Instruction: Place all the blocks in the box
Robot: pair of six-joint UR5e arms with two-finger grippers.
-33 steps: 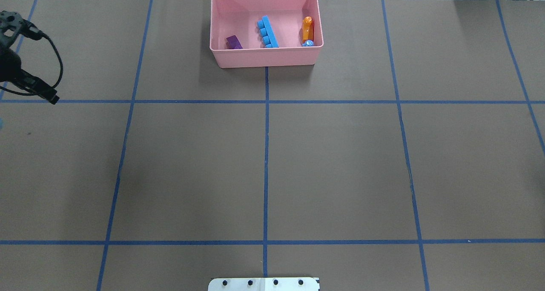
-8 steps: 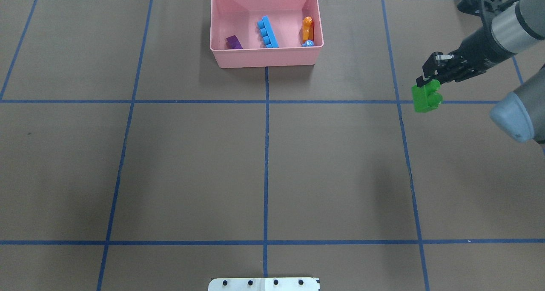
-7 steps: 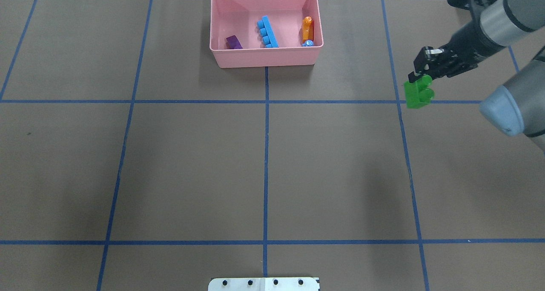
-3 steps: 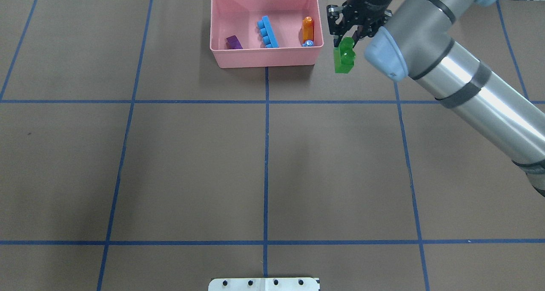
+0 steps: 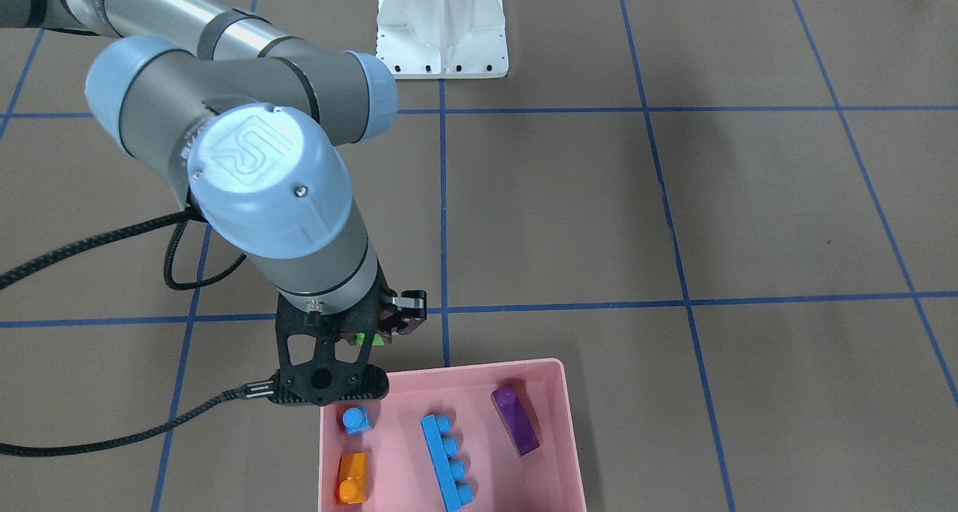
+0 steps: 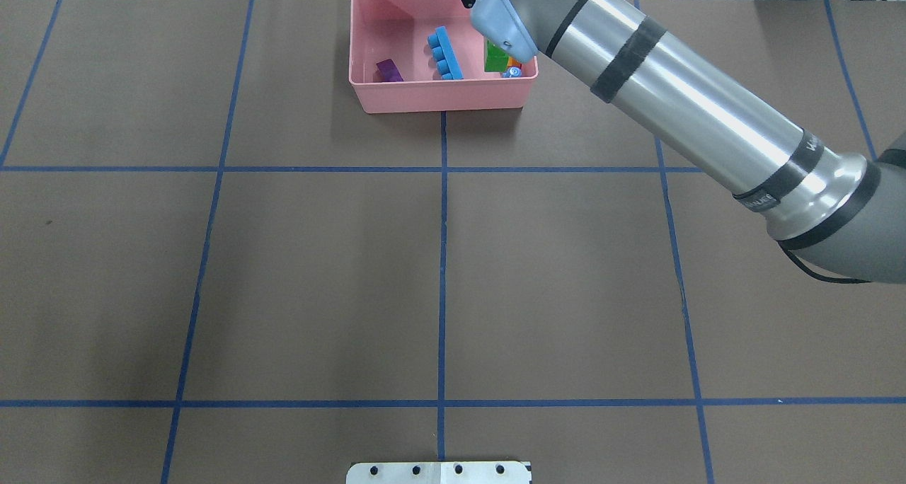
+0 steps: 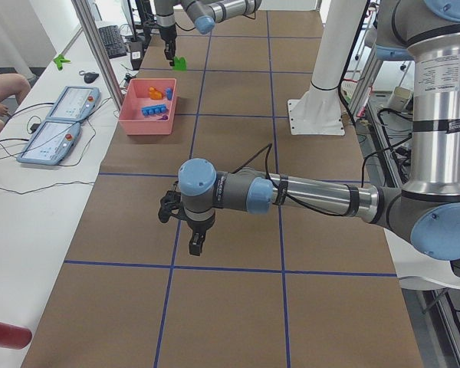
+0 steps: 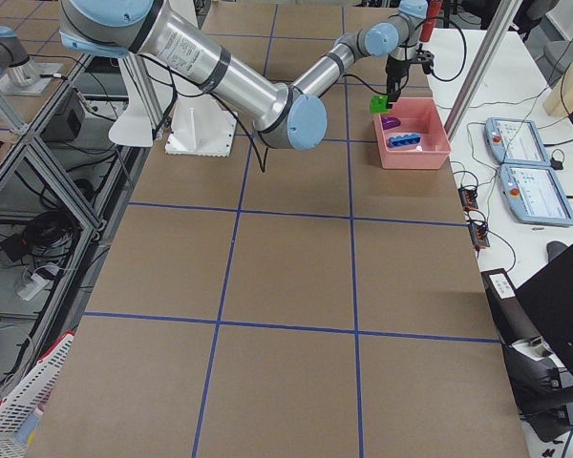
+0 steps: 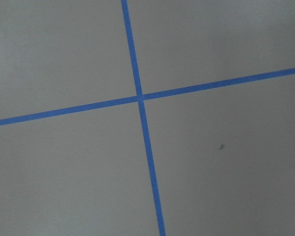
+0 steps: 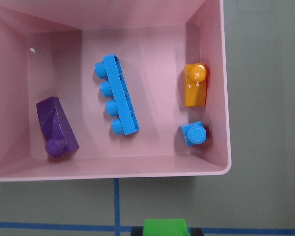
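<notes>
Within the pink box [image 10: 108,173] are seen the purple brick [image 10: 56,125], long blue four-stud brick [image 10: 119,101], orange brick [image 10: 195,86] and tiny blue brick [image 10: 193,133], while the green two-stud brick [image 10: 164,227] is gripped by the right gripper [image 5: 367,336] just outside the box's robot-side wall; whether the left gripper [image 7: 195,244] is open or closed cannot be told.

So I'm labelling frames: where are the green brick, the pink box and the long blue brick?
green brick [image 10: 165,227], right wrist view, its top face.
pink box [image 10: 137,172], right wrist view, its near rim.
long blue brick [image 10: 123,96], right wrist view, its flat body.
</notes>
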